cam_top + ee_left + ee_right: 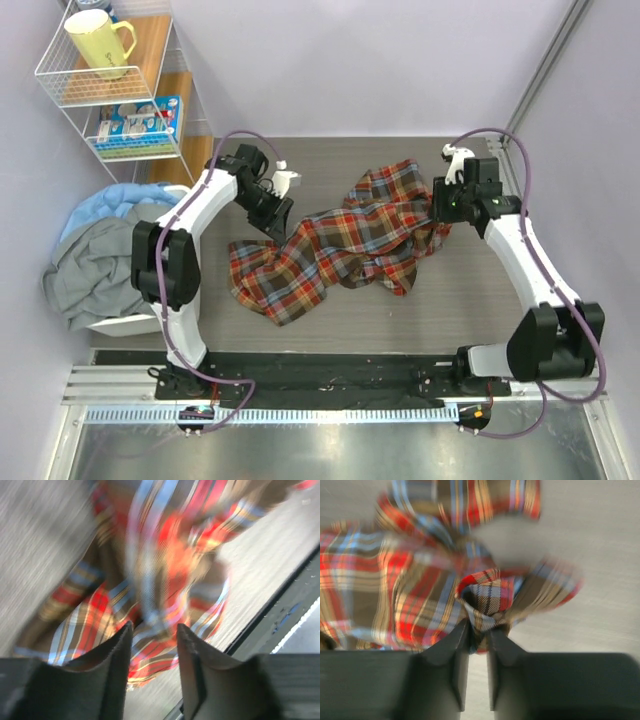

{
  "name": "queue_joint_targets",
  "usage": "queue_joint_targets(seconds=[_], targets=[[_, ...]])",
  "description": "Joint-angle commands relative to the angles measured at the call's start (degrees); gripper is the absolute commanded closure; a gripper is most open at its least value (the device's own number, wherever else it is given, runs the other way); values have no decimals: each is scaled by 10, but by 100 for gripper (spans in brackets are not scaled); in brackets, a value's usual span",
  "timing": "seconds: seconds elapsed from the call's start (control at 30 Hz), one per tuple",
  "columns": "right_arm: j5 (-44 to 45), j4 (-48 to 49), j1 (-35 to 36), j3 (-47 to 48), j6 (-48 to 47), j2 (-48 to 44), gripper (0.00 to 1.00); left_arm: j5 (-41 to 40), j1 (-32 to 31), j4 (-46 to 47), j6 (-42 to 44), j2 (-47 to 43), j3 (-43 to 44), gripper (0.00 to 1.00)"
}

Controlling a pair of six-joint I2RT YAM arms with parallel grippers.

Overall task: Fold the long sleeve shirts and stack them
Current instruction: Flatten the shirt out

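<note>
While our right pincer [479,627] is opening around a fold of the plaid shirt [340,245], our left pincer [154,627] stands parted just above its edge, with open surface [450,290] beyond both.

Both arms reach forward, left end effector [154,627] parted, right end effector [477,625] still nearly closed

The plaid shirt [340,245] is soft, matt woven cloth. The surface [480,300] under it is matt grey and finely grained. Upper left, a white-coated wire rack [48,88] holds a glossy yellow mug [98,42]. The jaws look matt black plastic.
</note>
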Motion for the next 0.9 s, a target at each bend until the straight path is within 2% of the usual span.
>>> queue_joint_targets(seconds=[0.0,0.03,0.13,0.2,0.23,0.33,0.4,0.47,0.7,0.87], targets=[[8,-27,-2,25,-41,58,54,-10,13,58,-25,-72,-28,51],[8,-50,-5,40,-44,64,38,10,13,61,-25,-86,-41,46],[-17,-77,-23,43,-47,43,17,33,11,43,-6,-148,-95,35],[-37,-98,-28,34,-43,8,12,32,6,28,10,-200,-142,29],[-48,-118,-28,27,-39,-7,12,20,1,26,14,-219,-161,26],[-129,-136,-27,-28,-22,-58,14,-35,-41,34,37,-280,-252,25],[-177,-136,-27,-76,-11,-73,16,-73,-91,50,48,-308,-285,25],[-169,-142,-16,-76,-7,-62,19,-117,-134,66,49,-315,-321,25],[-188,-158,-10,-69,0,-6,19,-174,-202,118,45,-289,-356,25],[-136,-182,33,-57,-21,92,21,-209,-243,162,45,-248,-367,25]])
